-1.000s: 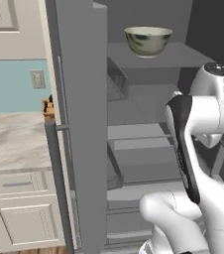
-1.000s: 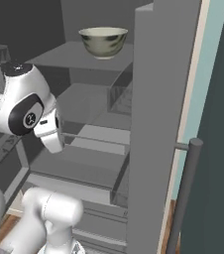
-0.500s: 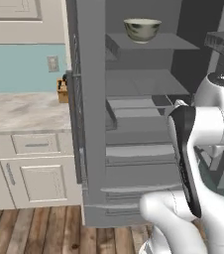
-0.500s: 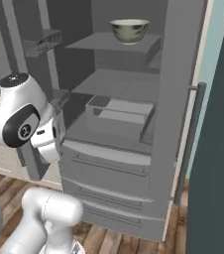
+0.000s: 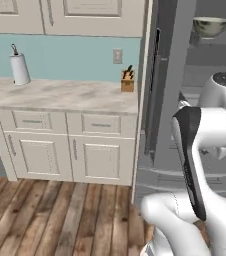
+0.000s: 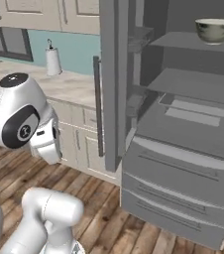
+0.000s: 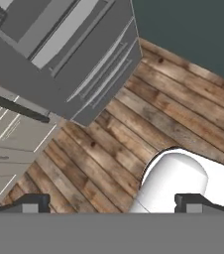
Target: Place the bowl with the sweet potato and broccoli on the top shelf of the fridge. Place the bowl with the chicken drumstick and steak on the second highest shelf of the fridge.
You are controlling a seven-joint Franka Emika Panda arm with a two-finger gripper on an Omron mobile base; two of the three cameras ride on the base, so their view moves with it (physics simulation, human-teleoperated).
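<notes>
Bowl with sweet potato and broccoli (image 6: 216, 30) sits on top shelf (image 6: 183, 42). End effector (image 7: 111, 204) empty, fingers apart, over wood floor (image 7: 148, 124). Next: locate meat bowl, second shelf (image 6: 193, 84) awaits.

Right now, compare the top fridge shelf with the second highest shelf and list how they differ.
The top shelf carries a pale greenish bowl near its right end; the second highest shelf is bare. The top shelf sits level with the upper wall cabinets, while the second highest shelf lies nearer countertop height. In the right base view the second highest shelf reaches about as far forward as the top one. Both are thin, plain grey panels inside the open fridge.
</notes>
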